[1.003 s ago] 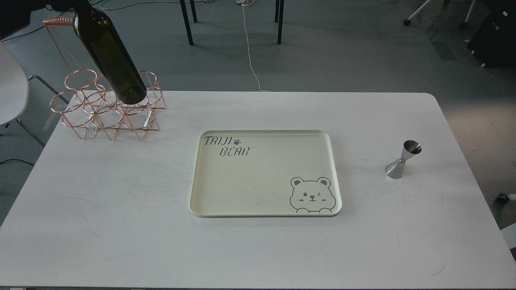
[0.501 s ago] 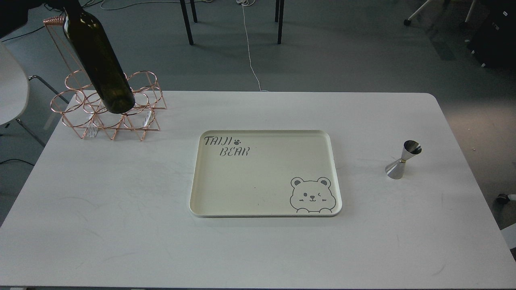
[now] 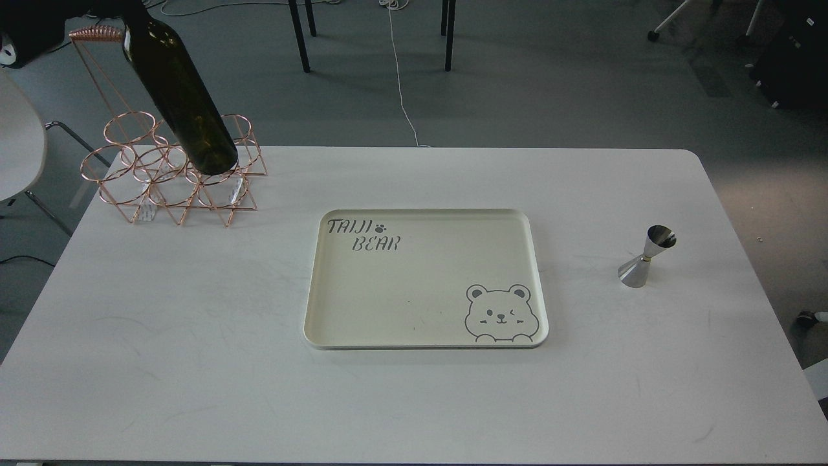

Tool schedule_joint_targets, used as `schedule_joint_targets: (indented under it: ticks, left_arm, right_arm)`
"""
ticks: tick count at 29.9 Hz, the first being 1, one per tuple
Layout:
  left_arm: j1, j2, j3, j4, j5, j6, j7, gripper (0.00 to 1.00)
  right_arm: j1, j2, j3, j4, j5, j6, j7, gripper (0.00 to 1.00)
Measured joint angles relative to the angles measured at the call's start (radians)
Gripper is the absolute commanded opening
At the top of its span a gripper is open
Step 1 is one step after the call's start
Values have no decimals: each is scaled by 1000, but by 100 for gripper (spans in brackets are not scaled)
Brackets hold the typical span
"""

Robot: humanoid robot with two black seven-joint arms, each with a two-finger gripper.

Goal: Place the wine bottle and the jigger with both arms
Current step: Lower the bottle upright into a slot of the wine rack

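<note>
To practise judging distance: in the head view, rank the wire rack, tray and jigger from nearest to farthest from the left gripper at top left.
1. Wire rack, far left, just below the left gripper.
2. Tray, table centre.
3. Jigger, far right.

A wide white rounded-corner tabletop [image 3: 194, 362] fills the lower two thirds of the frame. Behind it stretches a grey smooth floor [image 3: 550, 90]. At top centre stand thin black metal furniture legs [image 3: 299, 35], and a white thin cable [image 3: 402, 90] trails across the floor to the tabletop's far edge. A white curved chair seat [image 3: 19, 149] shows at the left edge. Dark equipment [image 3: 792, 58] sits in the upper right corner. Light is even and soft.
</note>
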Motion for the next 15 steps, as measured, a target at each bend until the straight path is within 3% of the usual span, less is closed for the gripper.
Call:
schedule_joint_targets:
  ticks: [15]
  left_arm:
    - [-1, -7, 28, 22, 0, 12, -3, 8]
  right_arm:
    - [-3, 0, 0, 1, 0, 0, 0, 97]
